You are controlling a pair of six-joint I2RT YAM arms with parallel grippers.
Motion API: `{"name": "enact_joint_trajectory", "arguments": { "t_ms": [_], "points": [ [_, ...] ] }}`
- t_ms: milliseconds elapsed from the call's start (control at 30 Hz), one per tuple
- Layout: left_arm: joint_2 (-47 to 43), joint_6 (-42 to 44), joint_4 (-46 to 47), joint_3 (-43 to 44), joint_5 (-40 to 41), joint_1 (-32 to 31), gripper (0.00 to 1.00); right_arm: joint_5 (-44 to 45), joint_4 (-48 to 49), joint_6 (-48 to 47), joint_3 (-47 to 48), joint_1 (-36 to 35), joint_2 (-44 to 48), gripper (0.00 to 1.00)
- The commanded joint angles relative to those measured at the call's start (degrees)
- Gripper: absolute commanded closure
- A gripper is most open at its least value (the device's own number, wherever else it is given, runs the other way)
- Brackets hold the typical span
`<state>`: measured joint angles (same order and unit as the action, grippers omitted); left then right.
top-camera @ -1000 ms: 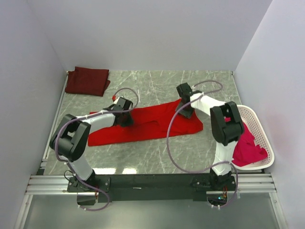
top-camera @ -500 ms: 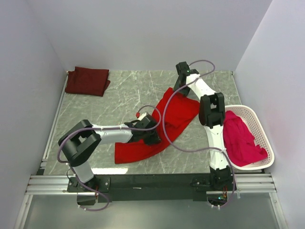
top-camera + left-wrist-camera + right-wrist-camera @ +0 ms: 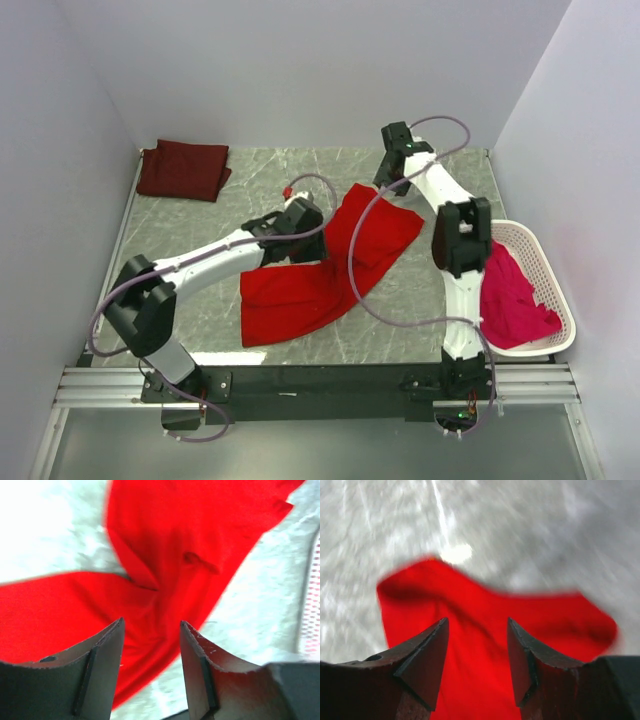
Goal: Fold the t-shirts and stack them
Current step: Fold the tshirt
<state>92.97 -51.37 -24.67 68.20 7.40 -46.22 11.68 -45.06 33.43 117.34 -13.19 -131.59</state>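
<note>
On table (image 3: 190, 225), centre: red shirt (image 3: 330, 265), rumpled, long axis diagonal from near-left to far-right. Above it, left gripper (image 3: 151, 625), jaws apart, empty. Over far end, right gripper (image 3: 477, 622), likewise agape.

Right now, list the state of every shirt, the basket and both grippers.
red t-shirt: unfolded, lying rumpled on the table.
maroon t-shirt: folded, far left corner.
basket: upright, holding cloth.
pinkish-red t-shirt: heaped unfolded in the basket.
left gripper: open, empty, above the red t-shirt.
right gripper: open, empty, above the red t-shirt.
</note>
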Motion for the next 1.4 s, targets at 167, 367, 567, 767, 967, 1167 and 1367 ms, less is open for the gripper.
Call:
{"name": "enact_joint_trajectory", "arguments": {
  "t_ms": [167,367,567,767,967,1167,1367],
  "points": [
    [-8.2,11.0,-7.4,-9.7,1.0,8.6,0.46,3.3,12.2,14.9,-40.9,-6.0,34.2,0.43],
    [-11.3,5.5,-1.7,-19.2,4.4,10.0,0.51,5.6,11.2,19.4,-46.9,-10.6,34.3,0.44],
    [-13.7,-3.4,2.3,-29.2,4.4,10.0,0.61,3.1,12.6,21.1,-47.1,-10.4,28.9,0.44],
    [-21.6,-13.1,2.5,-37.3,3.0,8.8,0.63,2.2,5.3,19.0,-35.6,-8.2,18.4,0.44],
    [-28.3,-23.5,-2.0,-40.2,3.4,2.2,0.63,-0.9,1.7,14.9,-25.6,-4.7,10.5,0.44],
    [-31.3,-27.5,-2.6,-39.9,-0.2,-1.8,0.62,-1.2,-2.7,9.4,-10.7,-2.6,1.0,0.44],
    [-31.3,-28.7,-0.7,-38.3,-6.3,-4.3,0.59,-4.0,-7.3,4.4,6.7,-1.1,-9.1,0.45]
  ]
}}
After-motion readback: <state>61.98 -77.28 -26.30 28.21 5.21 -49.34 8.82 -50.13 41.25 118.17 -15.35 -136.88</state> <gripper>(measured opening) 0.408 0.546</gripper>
